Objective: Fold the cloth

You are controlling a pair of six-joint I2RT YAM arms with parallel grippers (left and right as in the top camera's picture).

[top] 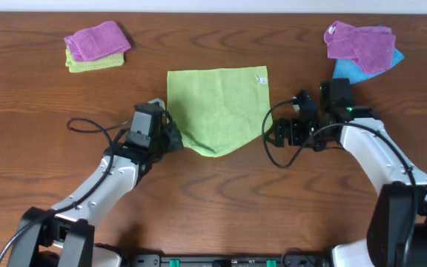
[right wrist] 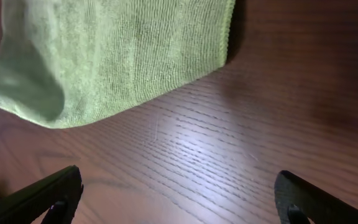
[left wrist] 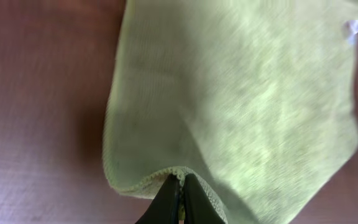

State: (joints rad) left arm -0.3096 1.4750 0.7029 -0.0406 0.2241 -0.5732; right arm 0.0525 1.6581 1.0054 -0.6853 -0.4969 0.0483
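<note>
Overhead: cloth (top: 217, 107) laid mid-table (top: 213, 200), its near edge drawn to a point. Left gripper (top: 175, 138) is set at the near-left hem, right gripper (top: 279, 133) just beside the right edge.
Left wrist: fingers (left wrist: 168, 202) are clamped on the hem, presumably to lift a fold.
Right wrist: fingers spread wide, nothing held, cloth ahead.

Bare table (top: 221, 193) in front of the cloth (top: 217, 111), between the arms, gives passing room. The left gripper (left wrist: 180, 186), pinching the cloth's near-left edge, blocks that side, and the spread right gripper (right wrist: 178, 179) crowds the right edge. The left towel pile (top: 95, 46) and the right towel pile (top: 362, 48) occupy the far corners, well apart.
</note>
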